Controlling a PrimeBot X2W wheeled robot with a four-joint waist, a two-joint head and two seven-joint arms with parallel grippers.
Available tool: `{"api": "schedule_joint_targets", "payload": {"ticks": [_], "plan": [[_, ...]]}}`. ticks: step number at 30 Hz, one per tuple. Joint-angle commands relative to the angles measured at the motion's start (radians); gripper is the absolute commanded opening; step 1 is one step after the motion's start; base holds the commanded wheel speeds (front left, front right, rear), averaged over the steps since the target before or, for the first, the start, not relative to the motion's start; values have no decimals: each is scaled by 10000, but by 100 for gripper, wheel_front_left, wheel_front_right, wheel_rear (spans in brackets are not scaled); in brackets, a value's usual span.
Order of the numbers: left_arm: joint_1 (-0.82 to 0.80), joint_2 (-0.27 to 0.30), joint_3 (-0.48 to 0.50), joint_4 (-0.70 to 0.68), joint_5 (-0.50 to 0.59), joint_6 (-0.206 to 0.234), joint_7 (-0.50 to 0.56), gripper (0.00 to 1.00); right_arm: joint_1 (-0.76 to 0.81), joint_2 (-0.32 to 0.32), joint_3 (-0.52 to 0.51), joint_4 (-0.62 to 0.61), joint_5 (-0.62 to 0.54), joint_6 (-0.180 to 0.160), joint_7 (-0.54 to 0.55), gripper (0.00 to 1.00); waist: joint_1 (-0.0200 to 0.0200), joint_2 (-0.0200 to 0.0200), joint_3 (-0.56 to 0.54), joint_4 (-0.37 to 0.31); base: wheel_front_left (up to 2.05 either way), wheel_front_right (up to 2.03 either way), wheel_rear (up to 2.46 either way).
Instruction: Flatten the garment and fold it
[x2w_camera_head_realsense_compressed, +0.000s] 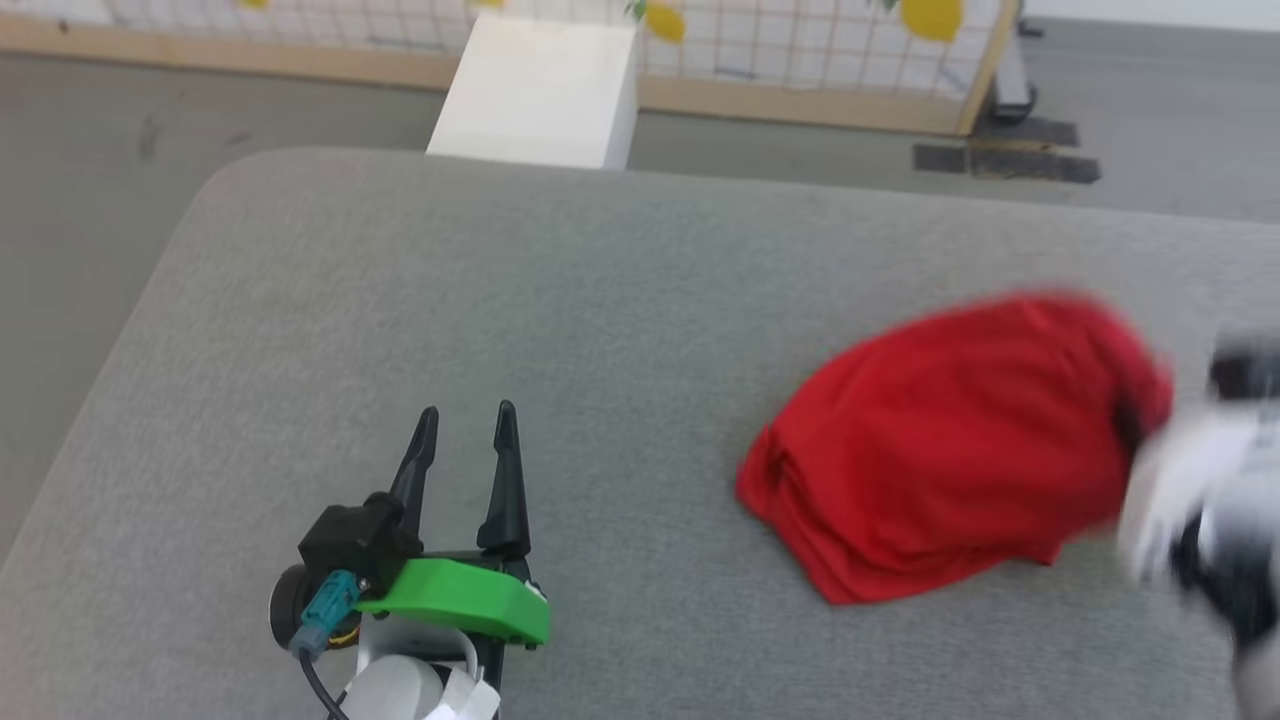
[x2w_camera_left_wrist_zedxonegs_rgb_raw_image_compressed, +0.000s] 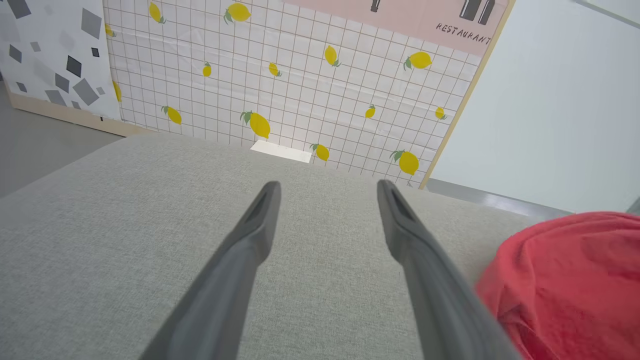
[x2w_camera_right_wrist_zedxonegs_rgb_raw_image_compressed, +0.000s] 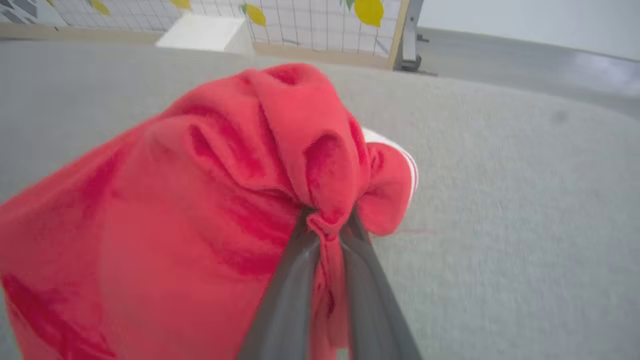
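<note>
The red garment (x2w_camera_head_realsense_compressed: 950, 440) lies bunched on the right half of the grey cushioned table (x2w_camera_head_realsense_compressed: 560, 320). In the right wrist view my right gripper (x2w_camera_right_wrist_zedxonegs_rgb_raw_image_compressed: 330, 220) is shut on a gathered fold of the garment (x2w_camera_right_wrist_zedxonegs_rgb_raw_image_compressed: 200, 200), with a bit of white striped trim peeking out behind it. That arm appears as a blurred pale shape at the right edge of the head view, beside the cloth. My left gripper (x2w_camera_head_realsense_compressed: 468, 418) stands open over bare table at the lower left, well apart from the garment (x2w_camera_left_wrist_zedxonegs_rgb_raw_image_compressed: 570, 280), nothing between its fingers.
A white box (x2w_camera_head_realsense_compressed: 540, 90) stands on the floor beyond the table's far edge. Behind it runs a lemon-print screen (x2w_camera_left_wrist_zedxonegs_rgb_raw_image_compressed: 300, 85) in a wooden frame. Grey floor lies to the left of the table.
</note>
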Motion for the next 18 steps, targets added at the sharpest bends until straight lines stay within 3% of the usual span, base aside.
{"api": "schedule_joint_targets", "payload": {"ticks": [1,5,10,11,18], "plan": [[185,-21,12,40,-43,-70,-37,100,861,355,-143,-218,-150,-15,290,0,0,-1,-324,-304,0,0,0],[263,-21,37,119,-62,-102,-37,100,2775,1270,-325,-735,-308,-15,1113,0,0,-1,-354,-386,0,0,0],[354,-21,84,242,-73,-102,-38,100,3692,2023,-429,-1285,-306,-15,1397,1,0,-1,-381,-555,0,0,0],[384,-21,103,279,-72,-108,-38,100,3679,2172,-606,-1486,-210,-15,1217,100,0,-1,-392,-615,0,0,0],[-27,-22,-256,962,-611,-319,169,100,3422,2662,-1892,-3117,586,-15,-245,100,0,-1,-489,-1078,0,0,0]]}}
